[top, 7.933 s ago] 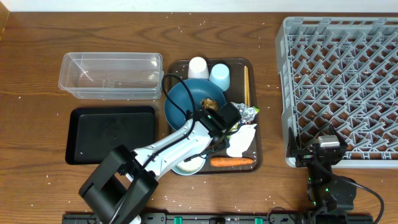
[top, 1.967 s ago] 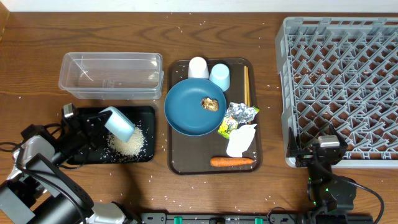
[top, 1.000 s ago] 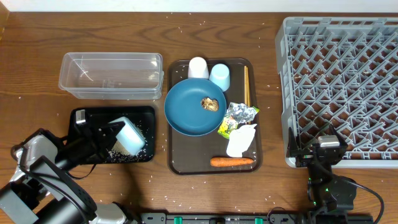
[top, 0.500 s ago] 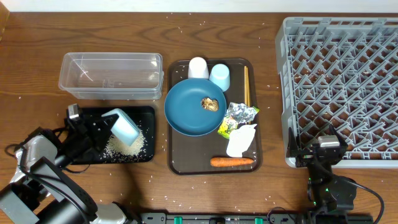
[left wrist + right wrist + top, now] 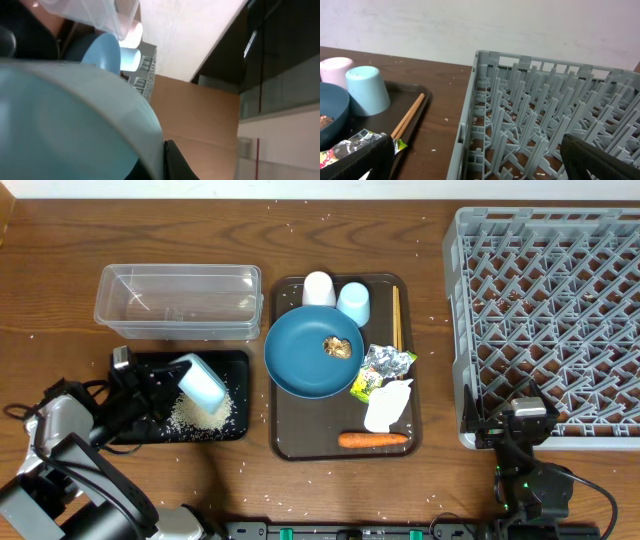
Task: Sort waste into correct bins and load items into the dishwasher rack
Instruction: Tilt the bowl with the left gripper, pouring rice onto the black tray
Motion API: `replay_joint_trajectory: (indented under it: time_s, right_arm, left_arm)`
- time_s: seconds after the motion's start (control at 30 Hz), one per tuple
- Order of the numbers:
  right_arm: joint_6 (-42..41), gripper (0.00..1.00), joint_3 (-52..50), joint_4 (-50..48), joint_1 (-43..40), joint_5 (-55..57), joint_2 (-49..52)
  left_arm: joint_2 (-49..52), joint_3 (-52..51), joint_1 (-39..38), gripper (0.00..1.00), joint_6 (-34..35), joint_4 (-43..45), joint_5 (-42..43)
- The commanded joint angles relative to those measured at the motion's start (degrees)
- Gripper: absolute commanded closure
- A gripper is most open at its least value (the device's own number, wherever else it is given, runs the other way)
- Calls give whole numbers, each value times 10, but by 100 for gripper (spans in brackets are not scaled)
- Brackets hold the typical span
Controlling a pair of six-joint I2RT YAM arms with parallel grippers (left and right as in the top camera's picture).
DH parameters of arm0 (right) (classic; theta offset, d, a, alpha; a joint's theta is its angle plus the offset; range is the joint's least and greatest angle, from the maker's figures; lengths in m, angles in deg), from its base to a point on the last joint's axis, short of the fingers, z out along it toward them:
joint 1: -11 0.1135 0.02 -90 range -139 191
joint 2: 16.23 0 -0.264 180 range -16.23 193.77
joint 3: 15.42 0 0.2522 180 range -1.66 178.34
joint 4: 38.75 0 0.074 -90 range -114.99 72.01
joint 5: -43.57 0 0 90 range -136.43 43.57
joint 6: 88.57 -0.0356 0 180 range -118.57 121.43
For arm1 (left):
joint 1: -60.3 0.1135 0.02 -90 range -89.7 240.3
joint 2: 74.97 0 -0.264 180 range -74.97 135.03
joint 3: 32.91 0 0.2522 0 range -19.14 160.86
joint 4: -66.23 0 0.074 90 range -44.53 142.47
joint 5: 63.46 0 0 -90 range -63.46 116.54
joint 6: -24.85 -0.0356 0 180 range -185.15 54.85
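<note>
Emptying looks nearly done: the left gripper clamps the tipped light blue bowl over the near-left black tray, rice heaped below; next the bowl needs carrying right to the dishwasher rack, where the right gripper idles, spread wide.

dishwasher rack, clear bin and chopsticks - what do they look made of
The dishwasher rack looks like moulded plastic, matte grey: one even colour, thin upright pegs. The clear bin is likely plastic, glossy and transparent: you can see straight through its walls. The chopsticks are probably wood or bamboo, pale tan and dull; grain too small to tell.
</note>
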Motion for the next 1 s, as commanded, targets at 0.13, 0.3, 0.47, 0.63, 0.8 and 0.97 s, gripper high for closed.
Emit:
replay_joint_trajectory:
  time_s: [0.13, 0.3, 0.47, 0.63, 0.8, 0.97]
  right_arm:
    - [3, 1, -1, 2, -5, 3, 0]
    - [3, 1, -1, 2, -5, 3, 0]
    - [3, 1, -1, 2, -5, 3, 0]
    - [3, 1, -1, 2, -5, 3, 0]
    - [3, 1, -1, 2, -5, 3, 0]
    - [3, 1, -1, 2, -5, 3, 0]
  left_arm:
    - [-8, 7, -17, 94, 23, -5, 19]
    - [-11, 10, -19, 94, 25, 20, 19]
    - [-12, 9, -18, 94, 40, 118, -8]
    - [-13, 10, -19, 94, 116, 87, 19]
    - [-13, 10, -19, 94, 127, 103, 19]
    - [-13, 10, -18, 94, 116, 152, -66]
